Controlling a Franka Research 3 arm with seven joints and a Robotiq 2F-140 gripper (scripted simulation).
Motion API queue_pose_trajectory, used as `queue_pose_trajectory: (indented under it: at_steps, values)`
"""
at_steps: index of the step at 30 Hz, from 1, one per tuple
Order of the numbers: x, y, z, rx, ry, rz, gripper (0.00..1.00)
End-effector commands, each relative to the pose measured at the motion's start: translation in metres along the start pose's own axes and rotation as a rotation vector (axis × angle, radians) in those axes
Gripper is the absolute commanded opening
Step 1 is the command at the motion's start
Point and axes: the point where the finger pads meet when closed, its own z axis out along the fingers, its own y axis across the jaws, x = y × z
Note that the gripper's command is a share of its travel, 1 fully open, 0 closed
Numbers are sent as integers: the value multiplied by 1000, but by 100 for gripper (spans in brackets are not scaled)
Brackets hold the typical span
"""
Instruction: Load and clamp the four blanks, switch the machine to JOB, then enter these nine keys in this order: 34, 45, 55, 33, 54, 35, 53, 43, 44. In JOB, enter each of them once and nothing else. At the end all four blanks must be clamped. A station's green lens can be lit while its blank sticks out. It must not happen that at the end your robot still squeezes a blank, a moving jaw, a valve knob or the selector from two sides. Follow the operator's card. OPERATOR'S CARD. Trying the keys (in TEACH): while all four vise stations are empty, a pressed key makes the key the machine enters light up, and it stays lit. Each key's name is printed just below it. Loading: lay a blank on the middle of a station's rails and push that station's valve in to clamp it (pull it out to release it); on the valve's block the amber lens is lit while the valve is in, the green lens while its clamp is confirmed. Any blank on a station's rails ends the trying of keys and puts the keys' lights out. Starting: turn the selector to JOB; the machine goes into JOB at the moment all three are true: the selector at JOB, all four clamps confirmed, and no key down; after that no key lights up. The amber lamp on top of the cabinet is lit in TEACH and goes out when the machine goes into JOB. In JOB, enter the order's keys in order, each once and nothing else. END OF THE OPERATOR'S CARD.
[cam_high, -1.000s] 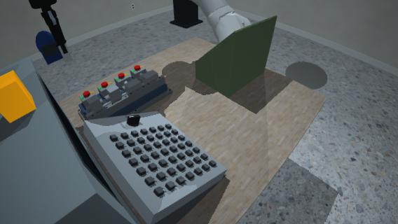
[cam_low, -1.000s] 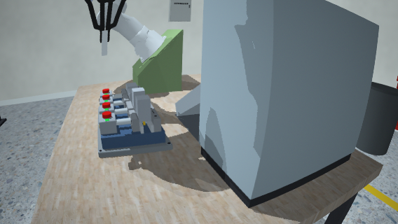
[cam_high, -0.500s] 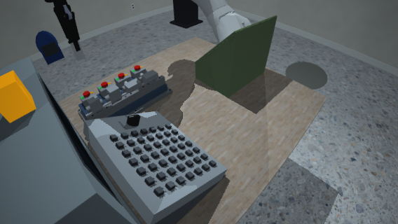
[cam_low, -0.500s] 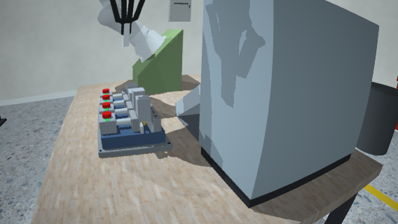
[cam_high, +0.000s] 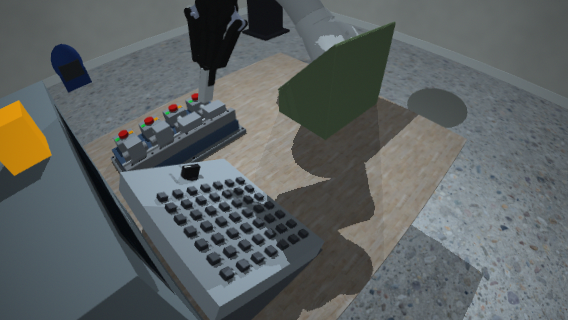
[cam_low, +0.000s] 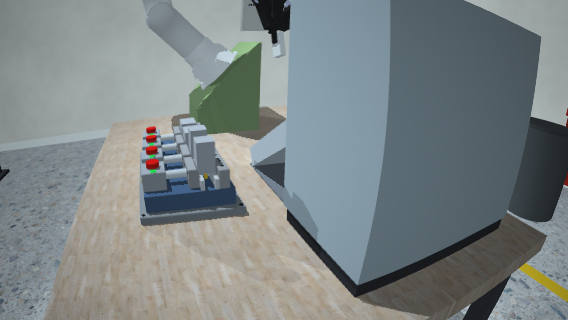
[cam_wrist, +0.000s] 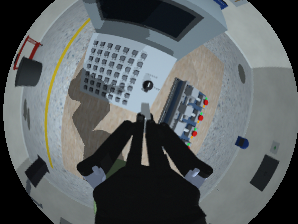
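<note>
Closed end effector held above the worktop

The end effector (cam_high: 206, 92) (cam_low: 278, 49) (cam_wrist: 144, 108) is closed, with nothing gripped, and is seen at upper centre of the top view. The four blanks (cam_high: 162, 134) (cam_low: 204, 155) (cam_wrist: 188, 108) are seated in the vise row (cam_high: 200, 139) (cam_low: 190, 200) (cam_wrist: 171, 102), left of centre on the worktop (cam_high: 425, 150) (cam_low: 115, 240) (cam_wrist: 205, 62). Green lenses are lit beside red valve caps. Below, the black selector (cam_high: 190, 172) (cam_wrist: 148, 85) is mounted on the key panel (cam_high: 145, 192) (cam_low: 270, 145) (cam_wrist: 162, 62).
</note>
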Motion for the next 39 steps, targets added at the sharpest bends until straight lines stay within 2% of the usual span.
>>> queue_pose_trajectory:
  at_steps: [1, 3, 5, 6, 11, 13, 17, 18, 39]
  values:
    - [29, -64, 2, -25, 139, 241, 0]
    - [38, -89, 4, -30, 156, 259, 0]
    - [52, -113, 20, -32, 169, 280, 0]
    - [50, -106, 33, -33, 175, 293, 0]
    - [15, -17, 103, -33, 180, 311, 0]
    - [7, 2, 120, -33, 180, 311, 0]
    - [6, 6, 122, -33, 180, 311, 0]
    - [6, 6, 122, -33, 180, 311, 33]
    - [6, 6, 122, -33, 180, 311, 33]
